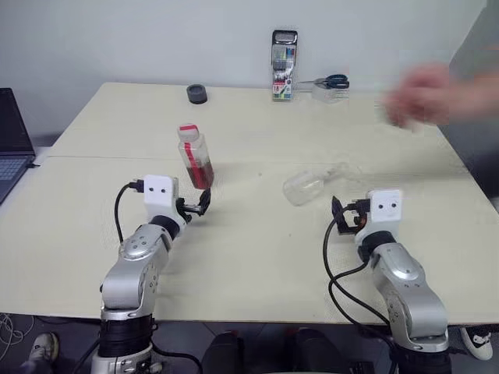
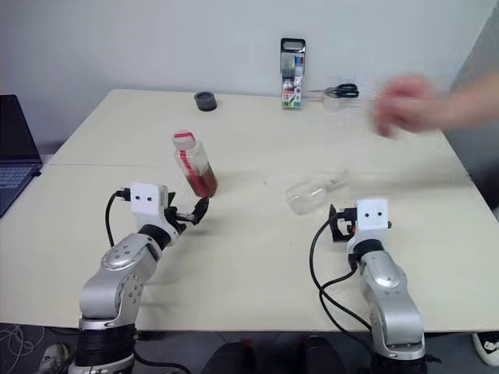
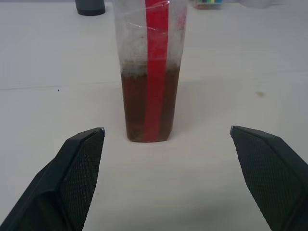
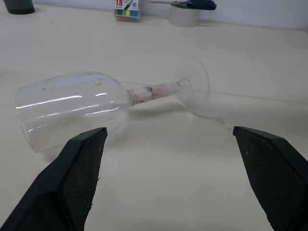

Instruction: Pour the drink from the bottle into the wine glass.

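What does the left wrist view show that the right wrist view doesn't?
The left wrist view alone has the upright bottle, its lower part holding the reddish-brown drink, standing ahead of the open left tool. The right wrist view alone has the wine glass lying on its side, empty, ahead of the open right tool, plus scissors and a tape roll at the back. Both share the pale table, a dark round object near its far edge and a pen pack.
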Controlling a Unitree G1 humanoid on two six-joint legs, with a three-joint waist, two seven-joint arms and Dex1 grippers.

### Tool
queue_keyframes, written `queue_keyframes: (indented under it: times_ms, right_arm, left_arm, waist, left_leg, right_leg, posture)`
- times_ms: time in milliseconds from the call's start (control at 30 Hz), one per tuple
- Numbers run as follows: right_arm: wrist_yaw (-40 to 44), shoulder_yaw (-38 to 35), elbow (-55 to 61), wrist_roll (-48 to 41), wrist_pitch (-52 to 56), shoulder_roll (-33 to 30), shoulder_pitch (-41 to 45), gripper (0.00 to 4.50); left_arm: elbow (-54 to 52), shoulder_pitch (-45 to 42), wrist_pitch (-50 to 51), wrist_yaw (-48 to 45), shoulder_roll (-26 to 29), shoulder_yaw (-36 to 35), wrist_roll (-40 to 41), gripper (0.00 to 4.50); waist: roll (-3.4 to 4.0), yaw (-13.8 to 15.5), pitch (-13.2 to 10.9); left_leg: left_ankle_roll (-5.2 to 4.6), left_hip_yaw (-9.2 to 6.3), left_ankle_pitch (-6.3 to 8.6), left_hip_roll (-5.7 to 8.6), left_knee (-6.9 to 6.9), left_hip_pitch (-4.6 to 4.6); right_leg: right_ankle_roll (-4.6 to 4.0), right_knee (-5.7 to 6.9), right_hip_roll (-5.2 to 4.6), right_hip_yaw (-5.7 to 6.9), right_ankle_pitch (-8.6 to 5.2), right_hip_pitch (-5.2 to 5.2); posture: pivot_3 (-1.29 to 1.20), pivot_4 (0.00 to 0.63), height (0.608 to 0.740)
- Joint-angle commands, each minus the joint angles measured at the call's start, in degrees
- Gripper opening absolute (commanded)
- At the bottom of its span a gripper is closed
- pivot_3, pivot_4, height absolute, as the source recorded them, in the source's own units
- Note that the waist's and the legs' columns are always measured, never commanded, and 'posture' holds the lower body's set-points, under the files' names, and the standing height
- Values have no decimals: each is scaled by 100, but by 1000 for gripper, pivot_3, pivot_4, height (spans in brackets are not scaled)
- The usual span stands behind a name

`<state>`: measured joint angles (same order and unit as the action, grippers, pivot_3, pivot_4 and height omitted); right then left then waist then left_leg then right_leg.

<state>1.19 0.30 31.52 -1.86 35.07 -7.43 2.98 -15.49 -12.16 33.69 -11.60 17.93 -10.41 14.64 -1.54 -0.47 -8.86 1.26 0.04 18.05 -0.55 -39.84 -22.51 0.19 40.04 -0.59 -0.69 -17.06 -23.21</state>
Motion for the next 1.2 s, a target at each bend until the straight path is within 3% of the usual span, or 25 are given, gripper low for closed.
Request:
queue_keyframes:
  times_ms: [33,600,733,800,1000,1200]
  right_arm:
    - [-99,77,254,111,-129,85,-67,4500]
    - [-42,34,248,179,-154,-43,-58,4500]
    - [509,123,277,5,-340,-438,260,4500]
    - [938,129,272,-230,-499,-642,490,4500]
    - [2740,-312,334,-2447,395,-1209,1586,4500]
    - [3007,-361,202,-3133,806,-1525,2100,4500]
  left_arm:
    - [-298,-45,-71,64,88,-142,-21,4462]
    - [-318,-53,-29,50,36,-104,103,4462]
    - [-280,-152,-18,117,22,-114,90,4462]
    - [-236,-229,-10,137,23,-119,83,4462]
    - [8,-492,-76,147,-6,-85,13,4462]
    - [213,-709,-180,104,63,23,-127,4462]
  waist:
    - [0,0,0]
    - [0,0,0]
    - [3,-5,-2]
    - [3,-6,-3]
    - [2,-11,-3]
    - [2,2,-3]
  left_leg:
    - [0,0,0,0,0,0]
    - [0,1,0,0,0,0]
    - [-1,1,1,0,0,1]
    - [-1,1,0,1,-1,1]
    - [-4,-6,2,-3,0,1]
    - [-7,-10,3,-2,-1,-5]
  right_leg:
    - [0,0,0,0,0,0]
    - [0,-1,0,-1,0,0]
    - [0,-1,0,0,0,0]
    - [0,-1,1,0,0,0]
    - [0,-4,9,3,0,3]
    - [-1,-7,5,5,0,3]
  posture:
    - [0,150,740]
    - [0,150,740]
    - [0,150,740]
    - [0,150,740]
    - [0,150,740]
    - [0,150,740]
